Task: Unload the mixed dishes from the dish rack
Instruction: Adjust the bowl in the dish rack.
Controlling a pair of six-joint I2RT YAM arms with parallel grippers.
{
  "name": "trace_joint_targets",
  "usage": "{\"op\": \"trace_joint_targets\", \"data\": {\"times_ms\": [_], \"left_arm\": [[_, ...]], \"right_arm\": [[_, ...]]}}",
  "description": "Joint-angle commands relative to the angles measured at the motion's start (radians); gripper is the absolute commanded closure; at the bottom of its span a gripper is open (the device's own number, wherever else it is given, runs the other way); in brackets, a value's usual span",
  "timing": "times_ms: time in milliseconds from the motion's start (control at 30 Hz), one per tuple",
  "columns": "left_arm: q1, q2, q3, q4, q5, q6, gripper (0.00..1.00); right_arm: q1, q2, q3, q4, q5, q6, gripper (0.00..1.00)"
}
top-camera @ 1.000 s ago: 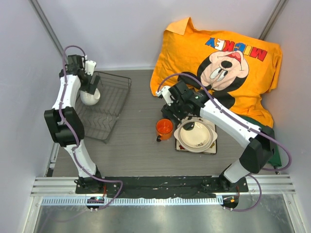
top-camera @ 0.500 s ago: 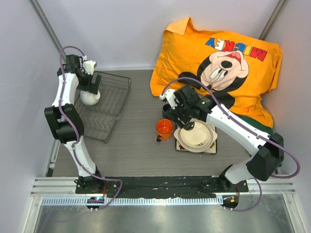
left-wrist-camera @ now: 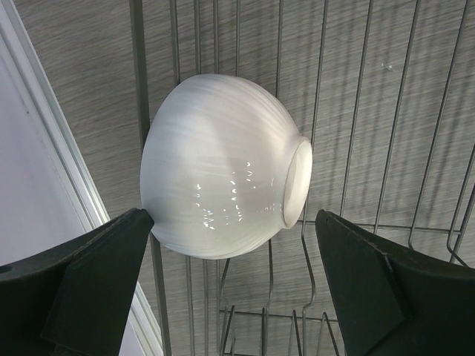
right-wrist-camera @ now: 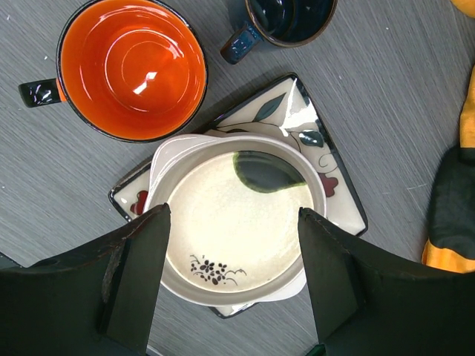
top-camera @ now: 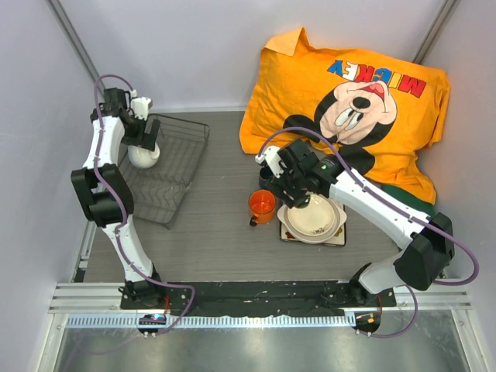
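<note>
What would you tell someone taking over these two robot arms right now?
Left gripper: open, fingers either side of the small white bowl, which lies tipped in the dish rack; not gripped yet.
Right gripper: open, hovering over the large cream bowl, which sits on the square plate on the table.
Orange mug and dark-blue cup stand beside the plate.
Done: four dishes out. Left: lift out the white bowl.

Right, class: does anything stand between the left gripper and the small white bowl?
Nothing visible does. The left gripper is open, and the small white bowl lies on the dish rack right between its fingers.
</note>
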Motion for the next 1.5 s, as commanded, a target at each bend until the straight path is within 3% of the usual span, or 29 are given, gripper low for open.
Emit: {"op": "trace_joint_targets", "data": {"times_ms": [0, 600, 1467], "left_arm": [[0.008, 0.015, 0.016, -0.004, 0.030, -0.005, 0.00], [0.011, 0.041, 0.027, 0.007, 0.014, -0.008, 0.00], [0.007, 0.001, 0.002, -0.053, 0.186, -0.042, 0.02]], "right_arm": [[0.004, -0.026, -0.001, 0.042, -0.002, -0.007, 0.26], [0.004, -0.028, -0.027, 0.050, -0.004, -0.001, 0.26], [0.004, -0.020, -0.046, 0.065, 0.006, -0.003, 0.26]]}}
